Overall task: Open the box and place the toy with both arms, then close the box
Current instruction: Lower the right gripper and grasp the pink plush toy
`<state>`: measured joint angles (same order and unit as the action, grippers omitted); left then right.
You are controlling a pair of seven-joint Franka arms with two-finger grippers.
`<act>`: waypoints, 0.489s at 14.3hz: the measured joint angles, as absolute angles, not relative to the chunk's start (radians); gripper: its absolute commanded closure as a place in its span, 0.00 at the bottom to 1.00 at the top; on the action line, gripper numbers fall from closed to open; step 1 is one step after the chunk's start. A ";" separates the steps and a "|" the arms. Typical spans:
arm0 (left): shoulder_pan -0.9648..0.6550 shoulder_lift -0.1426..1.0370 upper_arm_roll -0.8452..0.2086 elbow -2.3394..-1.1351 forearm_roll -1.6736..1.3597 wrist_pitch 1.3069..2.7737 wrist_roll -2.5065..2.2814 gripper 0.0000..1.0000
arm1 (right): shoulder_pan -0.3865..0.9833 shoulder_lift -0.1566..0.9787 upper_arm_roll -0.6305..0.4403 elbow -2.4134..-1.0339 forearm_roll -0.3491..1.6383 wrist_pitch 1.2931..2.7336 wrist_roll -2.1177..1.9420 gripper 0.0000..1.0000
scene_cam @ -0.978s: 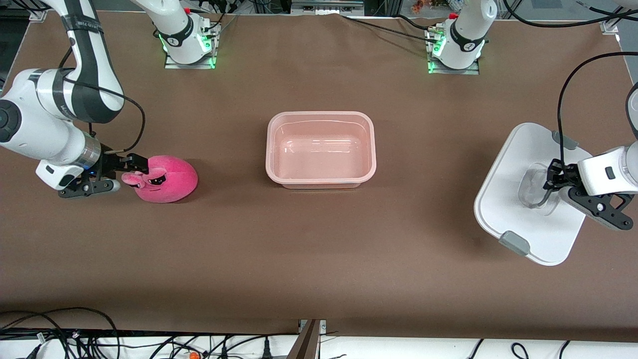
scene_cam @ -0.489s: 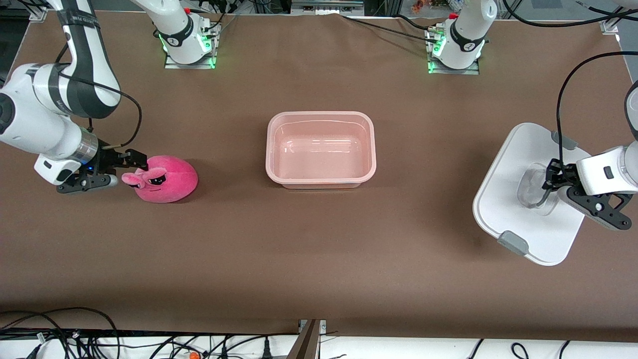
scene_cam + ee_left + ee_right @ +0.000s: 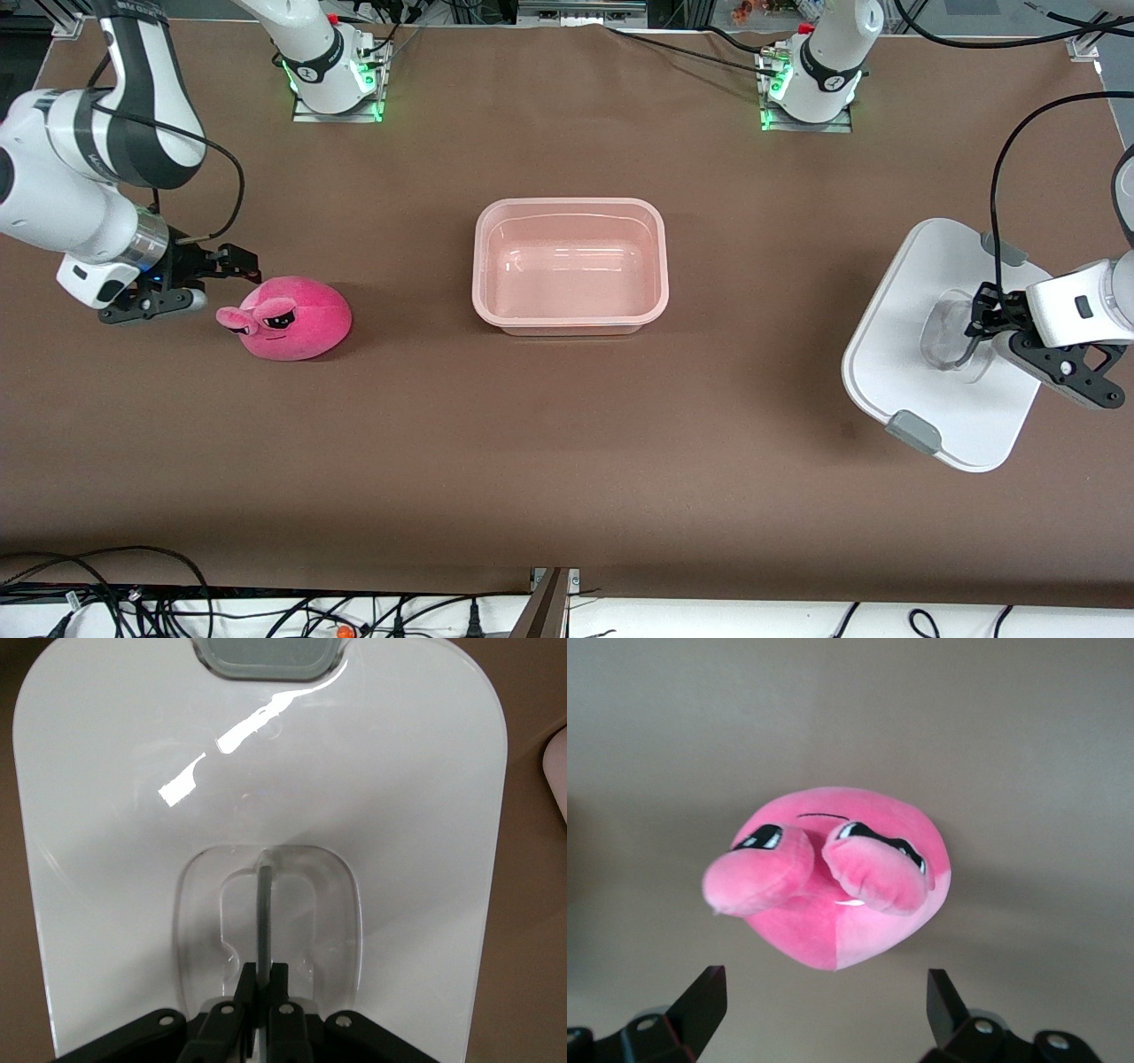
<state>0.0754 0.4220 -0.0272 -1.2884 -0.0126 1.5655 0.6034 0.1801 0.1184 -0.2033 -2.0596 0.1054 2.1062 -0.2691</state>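
Now left gripper (image 3: 974, 323) clamping lid handle (image 3: 950, 334), right gripper (image 3: 217, 276) spread beside toy (image 3: 292, 317)

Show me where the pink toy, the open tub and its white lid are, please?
toy (image 3: 297, 323): front view, middle of its plush body.
box (image 3: 570, 204): front view, rim toward the robots' bases.
lid (image 3: 904, 310): front view, bare white top beside the handle recess.

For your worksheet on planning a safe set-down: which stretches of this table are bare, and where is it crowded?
Bare brown table runs all along the front-camera edge. Wide gaps lie between the toy and the open box, and between box and lid. It is crowded where the open right gripper flanks the toy, and where the left gripper, shut on the lid's handle, sits.
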 measured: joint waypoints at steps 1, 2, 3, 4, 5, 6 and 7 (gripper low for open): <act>0.076 0.422 -0.027 -1.288 -0.013 1.565 0.603 1.00 | 0.180 0.118 -0.203 -2.098 0.105 2.157 -0.273 0.00; 0.075 0.422 -0.027 -1.288 -0.013 1.565 0.603 1.00 | 0.180 0.119 -0.203 -2.132 0.105 2.205 -0.279 0.00; 0.075 0.422 -0.027 -1.288 -0.013 1.565 0.603 1.00 | 0.180 0.119 -0.203 -2.156 0.105 2.240 -0.285 0.00; 0.075 0.422 -0.027 -1.288 -0.013 1.565 0.603 1.00 | 0.180 0.121 -0.203 -2.169 0.105 2.266 -0.288 0.00; 0.075 0.422 -0.027 -1.288 -0.013 1.565 0.603 1.00 | 0.181 0.122 -0.202 -2.173 0.105 2.285 -0.290 0.00; 0.075 0.422 -0.027 -1.288 -0.013 1.565 0.603 1.00 | 0.181 0.124 -0.201 -2.173 0.105 2.299 -0.291 0.00; 0.075 0.422 -0.027 -1.288 -0.013 1.565 0.603 1.00 | 0.183 0.126 -0.200 -2.173 0.105 2.311 -0.291 0.00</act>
